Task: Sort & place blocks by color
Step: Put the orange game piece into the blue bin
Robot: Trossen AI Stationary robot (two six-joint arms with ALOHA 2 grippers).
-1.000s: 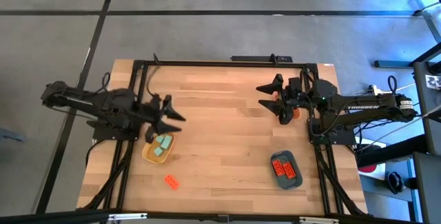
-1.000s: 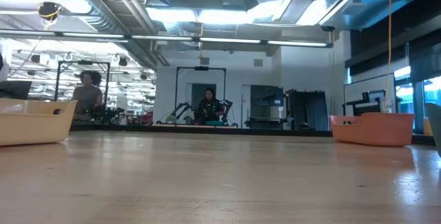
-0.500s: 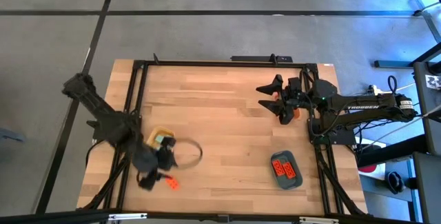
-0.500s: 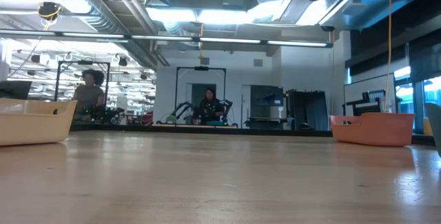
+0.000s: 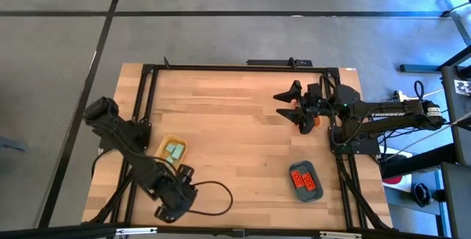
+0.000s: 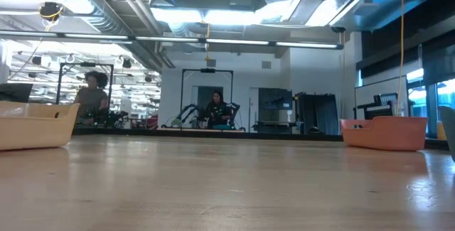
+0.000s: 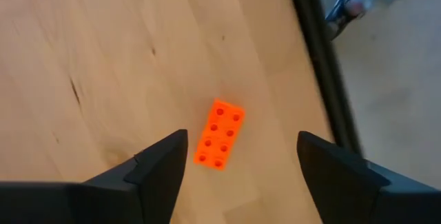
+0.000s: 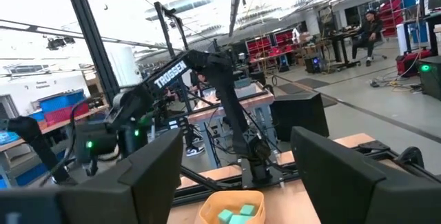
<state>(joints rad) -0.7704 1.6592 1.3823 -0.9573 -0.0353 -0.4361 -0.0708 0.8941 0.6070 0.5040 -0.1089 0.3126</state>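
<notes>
One red-orange block lies flat, studs up, on the wooden table near its front left corner. My left gripper hangs above it, pointing steeply down, open, with a finger on each side and clear of it. In the high view this gripper hides the block. Pale teal blocks lie in the yellow tray. Red-orange blocks lie in the dark teal tray. My right gripper waits open above the table's far right part, its fingers wide apart with nothing between them.
An orange tray stands at the right, mostly under my right arm in the high view. The table's black frame rail runs close beside the block. A black cable loop trails from my left arm. People sit in the room behind.
My left gripper has swung from above the yellow tray toward the table's near edge and sunk a lot. It has tipped from nearly level to steeply downward and now hangs over the red-orange block. The block has stayed where it was.
</notes>
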